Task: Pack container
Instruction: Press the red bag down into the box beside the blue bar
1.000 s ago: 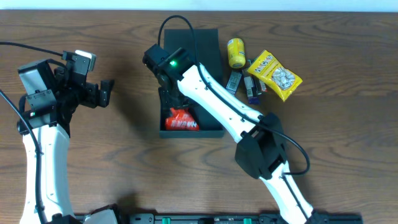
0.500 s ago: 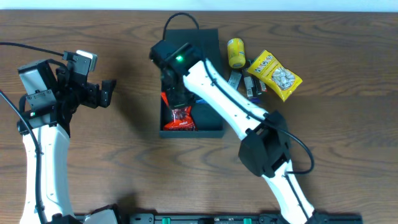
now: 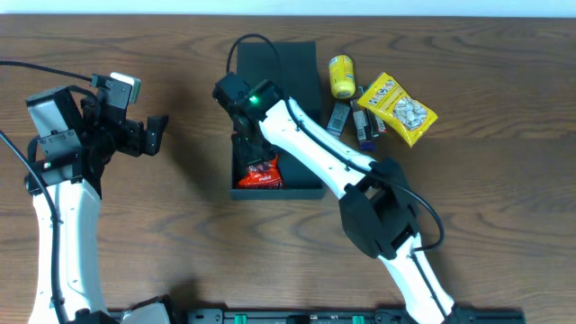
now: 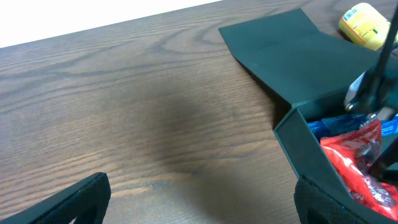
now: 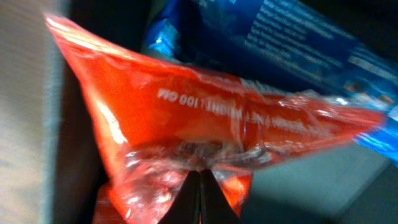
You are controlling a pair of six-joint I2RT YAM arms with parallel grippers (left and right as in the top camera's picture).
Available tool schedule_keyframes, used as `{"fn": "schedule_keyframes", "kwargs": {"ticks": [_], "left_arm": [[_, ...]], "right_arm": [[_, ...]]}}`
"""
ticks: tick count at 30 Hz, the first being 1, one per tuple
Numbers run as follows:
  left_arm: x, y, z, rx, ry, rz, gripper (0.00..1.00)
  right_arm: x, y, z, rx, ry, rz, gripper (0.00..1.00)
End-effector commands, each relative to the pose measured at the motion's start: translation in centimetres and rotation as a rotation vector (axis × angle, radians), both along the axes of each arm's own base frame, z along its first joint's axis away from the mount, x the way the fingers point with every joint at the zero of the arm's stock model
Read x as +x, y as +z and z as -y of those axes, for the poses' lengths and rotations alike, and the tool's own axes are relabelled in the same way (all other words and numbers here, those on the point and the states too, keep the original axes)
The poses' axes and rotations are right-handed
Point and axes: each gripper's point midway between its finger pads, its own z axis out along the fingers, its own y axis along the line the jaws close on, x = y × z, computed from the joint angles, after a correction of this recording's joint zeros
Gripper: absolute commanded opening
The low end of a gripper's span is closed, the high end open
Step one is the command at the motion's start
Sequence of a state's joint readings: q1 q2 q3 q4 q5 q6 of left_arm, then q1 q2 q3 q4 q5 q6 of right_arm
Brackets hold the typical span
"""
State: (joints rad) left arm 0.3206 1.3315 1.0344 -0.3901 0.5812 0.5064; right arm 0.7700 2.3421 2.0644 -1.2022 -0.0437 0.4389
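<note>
While right fingers [image 5: 188, 202] pinch a packet [image 5: 186, 118], the container [image 3: 293, 65] encloses them

Wood-grain tabletop [image 3: 468, 54] carries a yellow can [image 3: 341, 76] on its side, a yellow snack bag [image 3: 397, 109] near it, and small wrapped bars [image 3: 362, 126] beside both. Red packet [image 5: 205, 124] overlies blue packet [image 5: 298, 37].

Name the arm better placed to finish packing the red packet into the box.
Right. The right gripper is shut on the red packet inside the container; the left gripper hangs open over the table, well aside.
</note>
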Motion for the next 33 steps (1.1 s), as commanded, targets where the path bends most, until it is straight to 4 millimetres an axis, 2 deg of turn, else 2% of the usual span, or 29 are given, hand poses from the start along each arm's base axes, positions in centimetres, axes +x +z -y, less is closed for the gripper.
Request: {"fn": "schedule_keyframes", "kwargs": {"ticks": [1,4,8,13,17,21,23,29,33], "left_arm": [[0.3,1.0,0.0,0.008,-0.021,0.029,0.95],[0.3,1.0,0.0,0.008,-0.021,0.029,0.95],[0.3,1.0,0.0,0.006,-0.019,0.028,0.95],[0.3,1.0,-0.1,0.007,-0.017,0.028,0.95],[0.4,1.0,-0.1,0.008,-0.016,0.028,0.95],[0.4,1.0,-0.1,0.008,-0.017,0.028,0.95],[0.4,1.0,-0.1,0.008,-0.017,0.028,0.95],[0.4,1.0,-0.1,0.008,-0.016,0.028,0.95],[0.3,1.0,-0.1,0.008,-0.016,0.027,0.95]], "right_arm": [[-0.9,-0.9,0.1,0.012,0.017,-0.016,0.01],[-1.0,-2.1,0.2,0.01,0.017,-0.018,0.01],[-1.0,-1.9,0.3,0.011,0.033,-0.016,0.01],[0.0,1.5,0.2,0.029,0.048,0.021,0.01],[2.2,5.1,0.1,0.054,0.033,0.131,0.01],[4.1,6.2,-0.3,0.077,0.036,0.219,0.01],[4.6,5.8,-0.3,0.08,0.03,0.224,0.01],[5.3,1.8,-0.7,0.048,0.029,0.203,0.01],[4.2,0.4,-0.7,0.041,0.056,0.141,0.01]]}}
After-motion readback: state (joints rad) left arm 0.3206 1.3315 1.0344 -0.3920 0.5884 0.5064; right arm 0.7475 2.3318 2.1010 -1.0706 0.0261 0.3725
